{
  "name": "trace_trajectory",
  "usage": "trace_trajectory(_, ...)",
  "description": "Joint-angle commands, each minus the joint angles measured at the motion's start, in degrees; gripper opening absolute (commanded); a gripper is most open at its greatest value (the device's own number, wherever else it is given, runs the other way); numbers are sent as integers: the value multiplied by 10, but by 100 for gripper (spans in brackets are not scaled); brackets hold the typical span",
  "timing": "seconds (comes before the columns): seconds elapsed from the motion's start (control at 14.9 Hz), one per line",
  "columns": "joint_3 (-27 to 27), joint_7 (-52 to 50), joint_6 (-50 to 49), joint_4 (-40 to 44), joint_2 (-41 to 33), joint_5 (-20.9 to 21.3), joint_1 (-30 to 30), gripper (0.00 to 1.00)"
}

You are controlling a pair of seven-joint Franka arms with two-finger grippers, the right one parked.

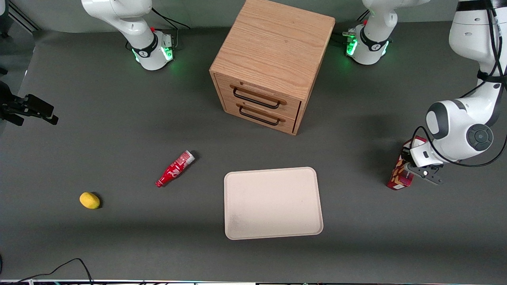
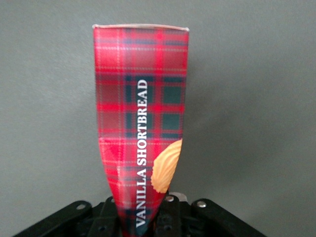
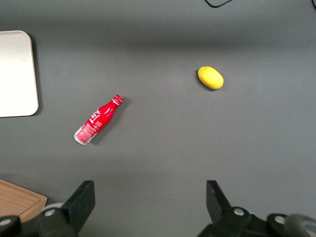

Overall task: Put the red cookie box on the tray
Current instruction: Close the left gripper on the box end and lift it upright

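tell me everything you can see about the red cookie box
The red cookie box is a slim, long cardboard carton in red tartan with dark green checks, white lettering reading VANILLA SHORTBREAD along its length and a tan cookie picture. It stands tilted at the working arm's end of the table, well apart from the tray. The end effector grips it around the middle; that part looks pinched narrower between the fingers.

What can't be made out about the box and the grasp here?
- Front view: the left gripper and wrist cover most of the red cookie box; contact with the table is unclear.
- Left wrist view: the box's gripped part is cut off by the edge.
- The tray shows fully.
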Motion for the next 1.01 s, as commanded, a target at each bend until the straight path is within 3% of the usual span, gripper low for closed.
trace_trajectory(0.0, 1, 13, -120, 75, -21, -25, 3, 0)
trace_trajectory(0.4, -15, -114, -376, 242, -86, -33, -2, 0)
trace_trajectory(0.67, -95, -325, -558, 393, -101, -32, -2, 0)
trace_trajectory(0.94, -222, -538, -547, 413, -89, -27, -1, 0)
